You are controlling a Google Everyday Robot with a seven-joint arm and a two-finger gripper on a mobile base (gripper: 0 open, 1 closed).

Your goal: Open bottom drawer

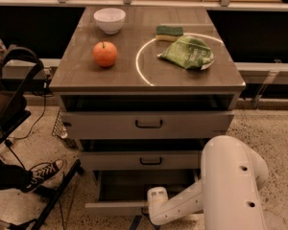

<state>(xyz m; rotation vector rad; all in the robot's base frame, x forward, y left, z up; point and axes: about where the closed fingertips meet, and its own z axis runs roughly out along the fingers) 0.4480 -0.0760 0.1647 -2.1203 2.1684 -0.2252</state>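
The bottom drawer (114,207) is the lowest of three pale drawers and stands pulled out, its grey inside (144,185) showing. My white arm (230,186) reaches in from the lower right, and its wrist (158,205) sits over the middle of that drawer's front panel, hiding the handle. The gripper (144,219) is at the front panel's centre, right at the bottom edge of the view and mostly hidden behind the wrist.
The middle drawer (149,161) and top drawer (149,124) stand slightly out. On the cabinet top lie a white bowl (109,20), an orange (105,54), a sponge (169,32) and a green bag (187,51). A sneaker (43,171) and black frame legs (57,195) are at left.
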